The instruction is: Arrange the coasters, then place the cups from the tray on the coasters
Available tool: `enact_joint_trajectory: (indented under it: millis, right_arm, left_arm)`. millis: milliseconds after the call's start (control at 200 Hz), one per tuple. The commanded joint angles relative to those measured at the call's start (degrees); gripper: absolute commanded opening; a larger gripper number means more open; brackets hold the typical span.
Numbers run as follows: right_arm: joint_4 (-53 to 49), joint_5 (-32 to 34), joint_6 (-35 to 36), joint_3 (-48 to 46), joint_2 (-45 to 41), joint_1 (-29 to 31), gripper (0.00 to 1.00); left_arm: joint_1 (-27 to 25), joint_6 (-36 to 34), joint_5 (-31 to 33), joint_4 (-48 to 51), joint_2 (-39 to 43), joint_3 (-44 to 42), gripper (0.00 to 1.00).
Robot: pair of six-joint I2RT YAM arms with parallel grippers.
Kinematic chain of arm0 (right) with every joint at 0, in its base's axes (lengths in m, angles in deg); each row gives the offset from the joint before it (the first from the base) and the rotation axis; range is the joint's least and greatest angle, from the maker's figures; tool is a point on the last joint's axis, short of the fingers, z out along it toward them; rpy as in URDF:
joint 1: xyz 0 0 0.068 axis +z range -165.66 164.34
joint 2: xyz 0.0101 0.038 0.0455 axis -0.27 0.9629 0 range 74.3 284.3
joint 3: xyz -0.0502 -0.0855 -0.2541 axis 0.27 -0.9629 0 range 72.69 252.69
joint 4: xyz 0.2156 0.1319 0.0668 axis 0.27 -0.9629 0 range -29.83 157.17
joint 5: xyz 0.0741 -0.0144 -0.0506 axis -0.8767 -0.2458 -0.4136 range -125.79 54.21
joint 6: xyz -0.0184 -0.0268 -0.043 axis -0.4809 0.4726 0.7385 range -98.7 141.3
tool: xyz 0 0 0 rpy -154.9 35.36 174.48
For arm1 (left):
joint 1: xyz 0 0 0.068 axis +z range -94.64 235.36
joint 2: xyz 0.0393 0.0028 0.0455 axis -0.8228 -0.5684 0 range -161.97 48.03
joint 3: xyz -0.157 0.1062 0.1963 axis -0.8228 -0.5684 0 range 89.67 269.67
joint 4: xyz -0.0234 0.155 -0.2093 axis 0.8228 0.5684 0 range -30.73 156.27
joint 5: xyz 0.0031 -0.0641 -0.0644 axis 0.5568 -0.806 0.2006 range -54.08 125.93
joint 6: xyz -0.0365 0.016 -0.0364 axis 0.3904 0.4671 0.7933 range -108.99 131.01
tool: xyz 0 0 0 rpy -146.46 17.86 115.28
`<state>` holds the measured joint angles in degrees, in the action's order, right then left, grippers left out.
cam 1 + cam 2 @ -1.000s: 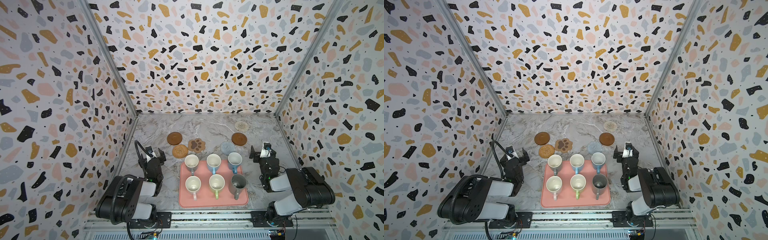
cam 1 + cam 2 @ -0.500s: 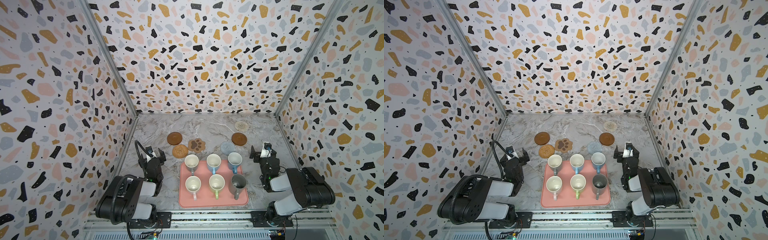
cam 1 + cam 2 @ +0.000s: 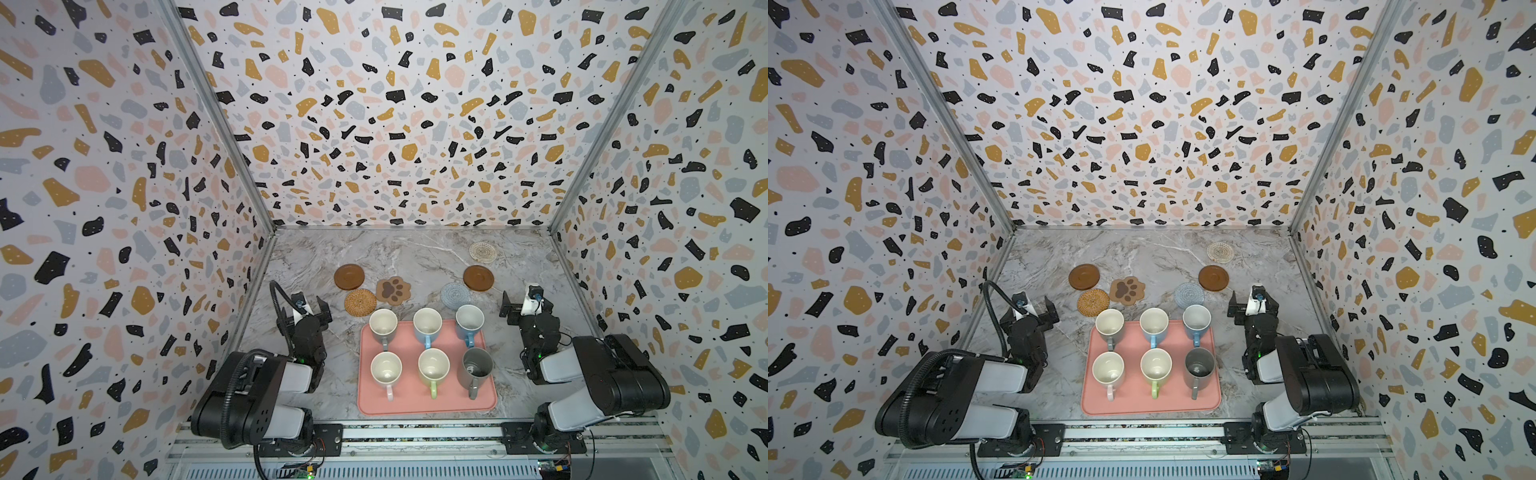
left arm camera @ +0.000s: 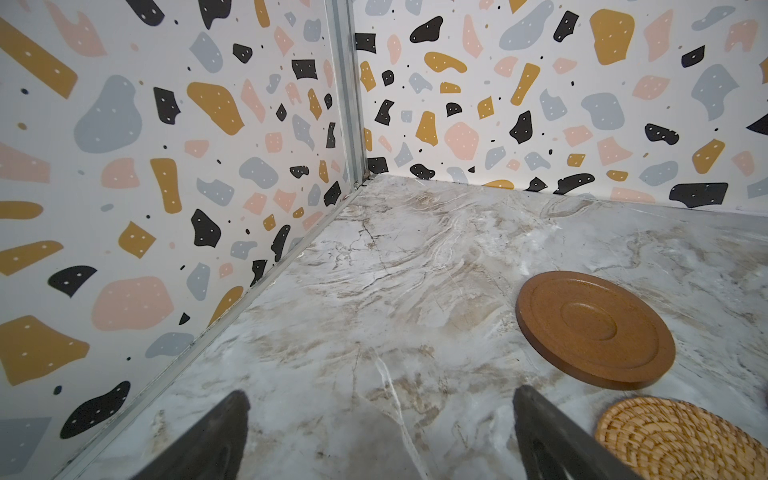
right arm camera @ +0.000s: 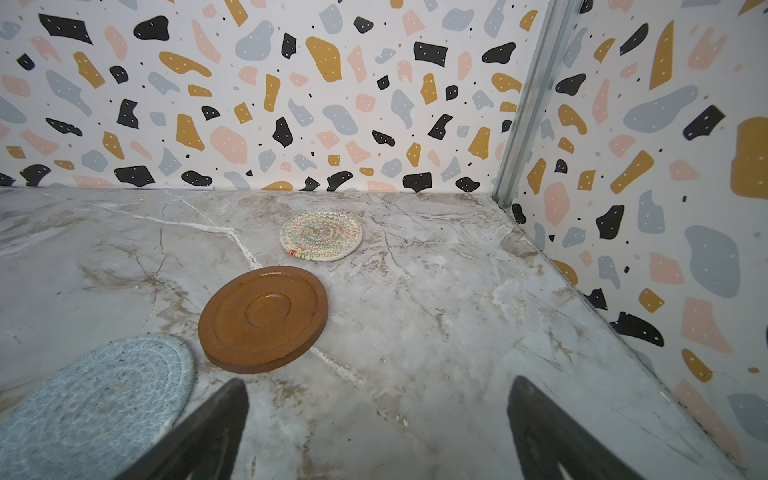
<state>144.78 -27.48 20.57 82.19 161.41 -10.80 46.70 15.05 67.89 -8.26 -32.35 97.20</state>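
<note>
In both top views the big flat salmon-pink tray (image 3: 415, 409) sits on the grey marble table (image 3: 374, 249). Six mugs stand on it. The back row has the grey-beige mug (image 3: 383, 324), the middle light blue mug (image 3: 427, 323) and the corner light blue mug (image 3: 469, 320). The front row has the pink mug (image 3: 386, 368), the light green mug (image 3: 433, 365) and the tall dark grey mug (image 3: 476, 365). Behind the tray lie the glossy brown disc coaster (image 3: 349, 276), the tan rattan round coaster (image 3: 360, 302) just in front of it, the tan paw-print coaster (image 3: 393, 289), the grey-blue crochet round coaster (image 3: 455, 295), the second glossy brown disc coaster (image 3: 478, 278) and, farthest back, the cream woven round coaster (image 3: 483, 252). The left gripper (image 3: 306, 309) and the right gripper (image 3: 524, 306) are on either side of the tray, both wide open and empty

In the left wrist view the left gripper (image 4: 381, 392) is spread wide over bare table, and the first brown disc (image 4: 594, 328) lies just beside the rattan one (image 4: 673, 440)

In the right wrist view the right gripper (image 5: 376, 384) is spread wide too, and the crochet coaster (image 5: 95, 403) lies just beside the second brown disc (image 5: 264, 318)
</note>
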Motion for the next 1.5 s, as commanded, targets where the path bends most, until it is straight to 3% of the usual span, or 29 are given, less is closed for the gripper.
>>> enact_joint_trajectory:
  millis: [0,270,305,360,430,546,661,806,916,1116,1361,1492]
  right_arm:
    - [0.8,-0.3,-0.3,0.4,-0.3,-0.2,0.99]
    - [1.1,1.5,-0.8,-0.4,-2.2,-0.2,0.99]
    - [-0.9,1.9,-0.9,-0.2,-4.7,-0.2,0.99]
    - [-10.1,1.3,-0.8,1.2,-10.3,-0.1,0.99]
    - [-22.3,0.7,-1.5,4.8,-17.4,-0.2,0.99]
    - [-43.6,1.0,-5.3,13.5,-24.6,-0.2,0.99]
    - [-63.4,1.0,-10.6,23.4,-26.3,-0.3,0.99]
    - [-80.3,-2.5,-18.5,32.2,-24.7,-2.1,0.99]
    - [-84.3,-10.2,-21.5,34.5,-23.9,-3.4,0.99]
    - [-88.5,-19.2,-23.6,36.5,-23.9,-3.5,0.99]
    - [-93.7,-23.1,-21.3,38.6,-24.8,-3.4,0.99]
    - [-94.4,-25.0,-21.9,38.2,-25.9,-3.4,0.99]
  left_arm:
    - [0.4,-0.4,-0.3,-3.0,0.0,1.3,0.99]
    - [0.4,-0.3,0.9,-3.0,1.4,1.3,1.00]
    - [0.3,0.0,3.1,1.7,3.2,3.5,1.00]
    - [0.4,4.0,4.8,24.0,8.5,11.6,1.00]
    - [0.3,7.0,2.9,39.0,11.6,18.5,1.00]
    - [0.3,10.9,-7.0,49.6,17.2,22.2,0.99]
    - [0.3,15.2,-14.0,58.4,20.4,25.6,0.99]
    - [0.1,15.4,-22.6,72.2,16.8,34.9,1.00]
    - [0.1,14.9,-26.4,80.2,13.1,41.6,0.99]
    - [-0.8,16.2,-29.7,83.3,11.1,46.1,0.99]
    - [-6.1,15.9,-28.0,87.2,3.1,53.4,0.99]
    - [-6.6,17.1,-31.2,87.2,-3.4,57.2,0.96]
